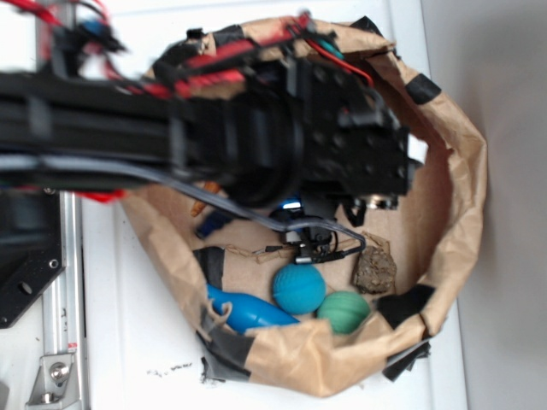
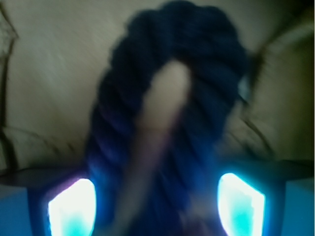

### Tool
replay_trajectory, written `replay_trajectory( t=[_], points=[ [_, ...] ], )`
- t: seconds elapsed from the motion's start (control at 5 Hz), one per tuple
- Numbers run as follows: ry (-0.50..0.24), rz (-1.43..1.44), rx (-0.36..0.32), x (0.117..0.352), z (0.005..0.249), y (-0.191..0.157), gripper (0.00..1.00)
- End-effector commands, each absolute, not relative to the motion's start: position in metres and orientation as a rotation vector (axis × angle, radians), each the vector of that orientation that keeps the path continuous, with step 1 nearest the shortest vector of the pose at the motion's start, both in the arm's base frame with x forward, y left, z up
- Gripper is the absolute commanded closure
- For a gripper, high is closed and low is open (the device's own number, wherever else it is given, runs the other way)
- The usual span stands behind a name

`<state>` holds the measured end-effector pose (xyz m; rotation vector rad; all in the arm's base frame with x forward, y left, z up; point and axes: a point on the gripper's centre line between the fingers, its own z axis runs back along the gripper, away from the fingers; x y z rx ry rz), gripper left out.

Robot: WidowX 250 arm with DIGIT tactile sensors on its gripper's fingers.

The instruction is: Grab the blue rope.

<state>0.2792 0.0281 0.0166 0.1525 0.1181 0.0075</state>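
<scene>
**Rope between the glowing pads, arm masking the bin**

Two glowing cyan fingertips were seen at the bottom corners of the wrist view, with the blue rope bent into a dark loop between and above them, filling most of the blurred frame. Contact with the rope could not be confirmed, so the gripper was logged as undetermined, neither clearly gaping nor clamped. In the exterior view the black arm was stretched across the brown paper bin and covered its middle. Only a small navy part of the rope was visible beneath it. Near the bin's lower wall a bright blue pin-shaped toy, a teal-blue ball, a green ball and a brown lump were noted.
</scene>
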Motion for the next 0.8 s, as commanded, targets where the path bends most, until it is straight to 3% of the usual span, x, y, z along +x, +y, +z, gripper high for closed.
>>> replay_trajectory(
  t=[0.0, 0.4, 0.6],
  points=[
    [0.069, 0.114, 0.06, 0.302, 0.009, 0.033, 1.0],
    [0.074, 0.166, 0.095, 0.307, 0.023, 0.061, 1.0],
    [0.052, 0.137, 0.137, 0.299, 0.064, 0.056, 1.0]
  ],
)
